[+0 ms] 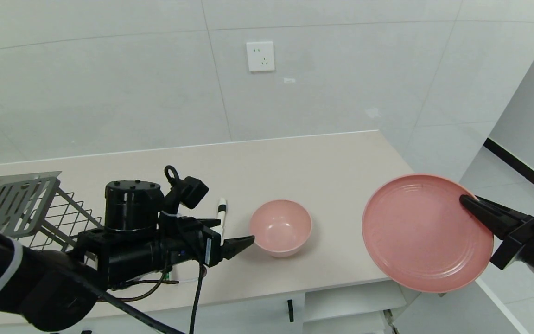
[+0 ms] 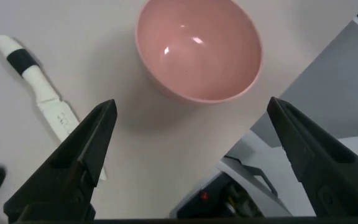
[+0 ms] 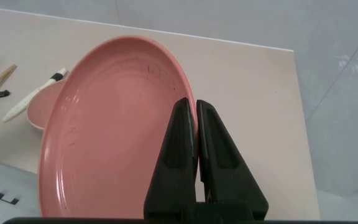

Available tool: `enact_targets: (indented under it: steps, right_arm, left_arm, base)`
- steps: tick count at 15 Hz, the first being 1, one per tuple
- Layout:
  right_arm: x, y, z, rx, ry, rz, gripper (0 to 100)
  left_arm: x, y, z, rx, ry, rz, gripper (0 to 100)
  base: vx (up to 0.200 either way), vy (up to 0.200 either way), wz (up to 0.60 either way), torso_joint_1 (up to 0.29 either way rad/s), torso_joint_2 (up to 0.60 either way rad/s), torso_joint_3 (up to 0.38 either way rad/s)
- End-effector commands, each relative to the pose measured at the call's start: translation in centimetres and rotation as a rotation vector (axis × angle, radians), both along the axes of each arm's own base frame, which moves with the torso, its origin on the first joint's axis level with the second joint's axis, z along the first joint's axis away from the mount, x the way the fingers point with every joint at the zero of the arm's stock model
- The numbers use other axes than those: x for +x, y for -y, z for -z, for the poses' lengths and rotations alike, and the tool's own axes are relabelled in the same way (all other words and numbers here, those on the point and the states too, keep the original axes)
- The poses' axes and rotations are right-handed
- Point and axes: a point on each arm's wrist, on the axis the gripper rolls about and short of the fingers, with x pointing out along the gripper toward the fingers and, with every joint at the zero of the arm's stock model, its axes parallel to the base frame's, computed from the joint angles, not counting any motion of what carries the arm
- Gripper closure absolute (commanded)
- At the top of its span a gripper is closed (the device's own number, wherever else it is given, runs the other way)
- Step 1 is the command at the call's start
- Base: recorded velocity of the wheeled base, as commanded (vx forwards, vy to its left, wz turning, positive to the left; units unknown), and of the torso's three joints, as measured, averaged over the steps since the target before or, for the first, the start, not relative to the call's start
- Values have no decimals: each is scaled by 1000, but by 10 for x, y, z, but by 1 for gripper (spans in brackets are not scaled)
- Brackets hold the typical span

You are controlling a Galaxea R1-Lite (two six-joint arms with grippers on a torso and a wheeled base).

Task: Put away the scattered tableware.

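The pink bowl (image 1: 281,227) stands upright on the counter (image 1: 318,167), just ahead of the left gripper (image 1: 237,245) and slightly to its right. The left arm is much the nearer one to it. The left wrist view shows that gripper (image 2: 191,106) released, its jaws spread wide with the bowl (image 2: 197,46) a little beyond the tips and roughly centred between them. The bowl is round, so no axis needs matching; the near rim faces the gripper, and a short advance would probably bring one jaw over that rim. A white utensil (image 1: 221,213) with a dark band lies flat just beside the left gripper, on the side away from the bowl, its long axis running from near to far. The right gripper (image 1: 468,204) is clenched on the rim of the pink plate (image 1: 427,232), which it holds tilted in the air off the right end of the counter, over the floor and well apart from the bowl. The right wrist view shows those jaws (image 3: 196,106) pinching the plate's (image 3: 110,124) edge. A wire rack (image 1: 40,204) stands at the far left of the counter and is likely where the pieces belong. The counter is pale and smooth, set against a light tiled wall with a socket (image 1: 260,56).
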Motion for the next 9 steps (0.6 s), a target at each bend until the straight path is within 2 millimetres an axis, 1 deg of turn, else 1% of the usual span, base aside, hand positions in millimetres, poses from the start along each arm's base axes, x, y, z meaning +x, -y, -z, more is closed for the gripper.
enact_targets:
  steps: [1, 2, 6, 7, 8, 9]
  right_arm:
    - [1, 0, 1, -1, -4, -1, 100]
    - [0, 0, 1, -2, -5, -1, 100]
    - [1, 0, 1, -4, -6, -1, 100]
    - [1, 0, 1, -4, -6, -1, 100]
    - [1, 0, 0, -2, 2, -1, 100]
    - [1, 0, 0, -2, 2, -1, 100]
  left_arm:
    - [11, 9, 7, 6, -13, 12, 0]
    - [16, 14, 9, 9, -14, 15, 0]
    - [37, 23, 34, 29, -62, 13, 0]
    - [38, 24, 34, 30, -64, 13, 0]
    - [47, 28, 38, 26, -61, 11, 0]
    - [51, 29, 40, 26, -64, 11, 0]
  base:
    - [0, 0, 0, 0, 0, 0]
    - [0, 0, 0, 0, 0, 0]
    - [0, 0, 0, 0, 0, 0]
    - [0, 0, 0, 0, 0, 0]
    - [0, 0, 0, 0, 0, 0]
    - [0, 0, 0, 0, 0, 0]
